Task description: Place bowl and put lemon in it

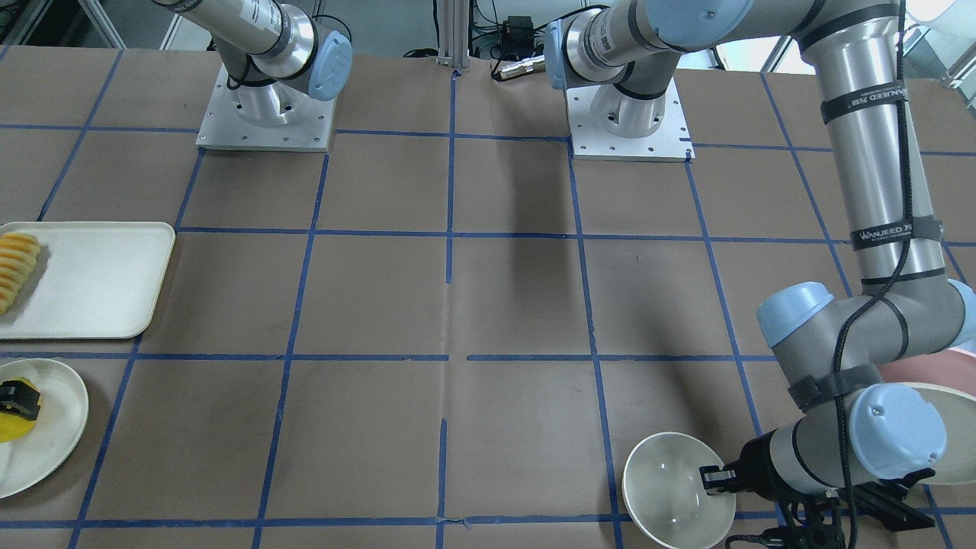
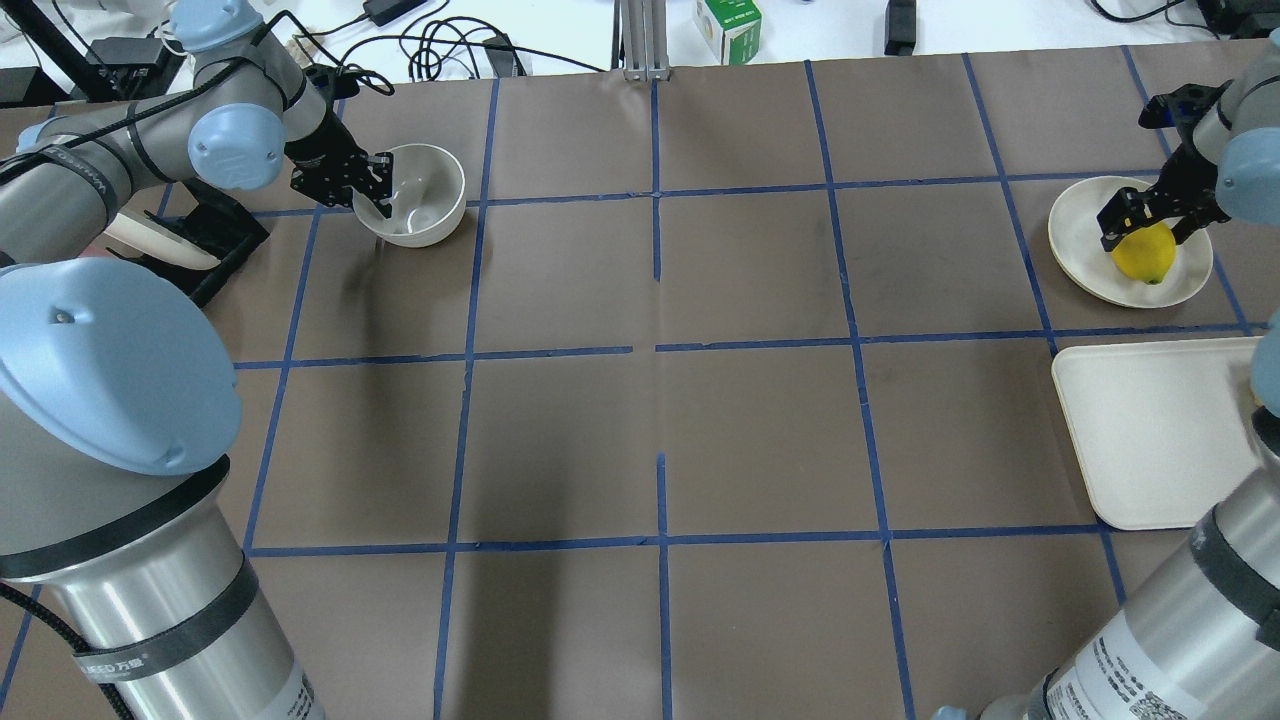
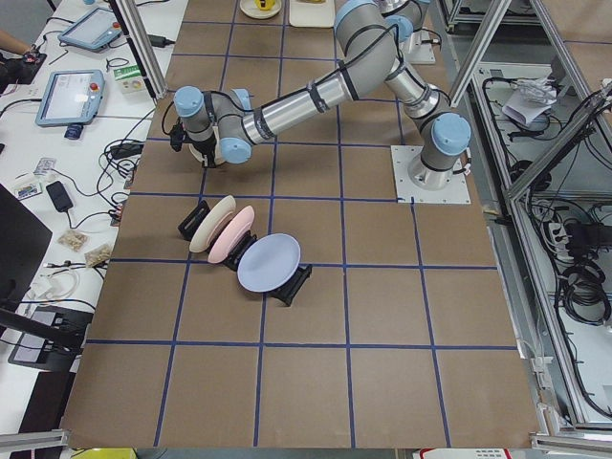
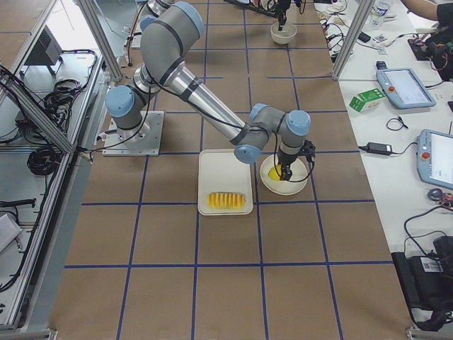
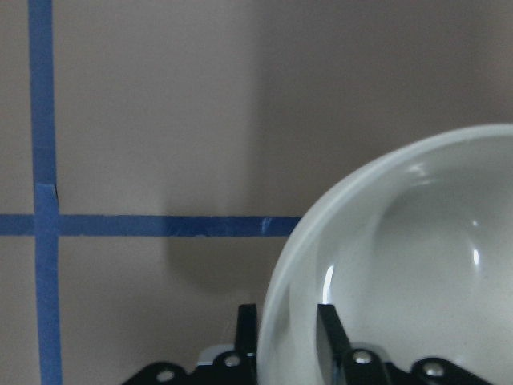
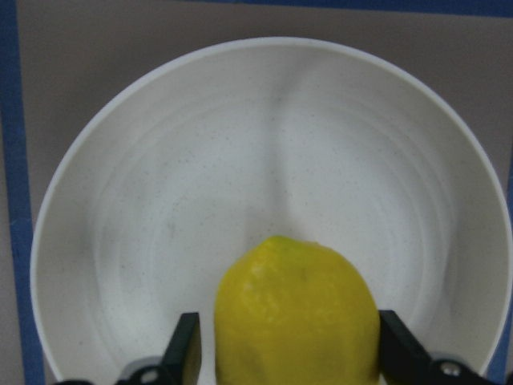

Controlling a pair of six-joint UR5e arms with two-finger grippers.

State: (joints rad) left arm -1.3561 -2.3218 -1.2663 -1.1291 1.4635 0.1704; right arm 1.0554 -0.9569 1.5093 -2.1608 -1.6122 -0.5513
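Note:
The cream-white bowl [image 2: 415,195] is at the far left of the table, and it also shows in the front view [image 1: 667,488]. My left gripper [image 2: 375,195] is closing on its rim, with one finger inside and one finger [image 5: 247,325] outside. The yellow lemon [image 2: 1145,252] lies on a flat cream-white plate [image 2: 1075,235] at the far right. My right gripper [image 2: 1145,222] is lowered over the lemon [image 6: 296,317]. Its fingers [image 6: 186,353] stand on either side of it, and a thin gap shows on one side.
A cream tray [image 1: 99,278] with a row of orange-yellow slices [image 1: 17,267] lies next to the lemon's plate. A black rack of upright plates [image 3: 244,253] stands near the left arm. Cables and a green box [image 2: 728,25] lie beyond the table's far edge.

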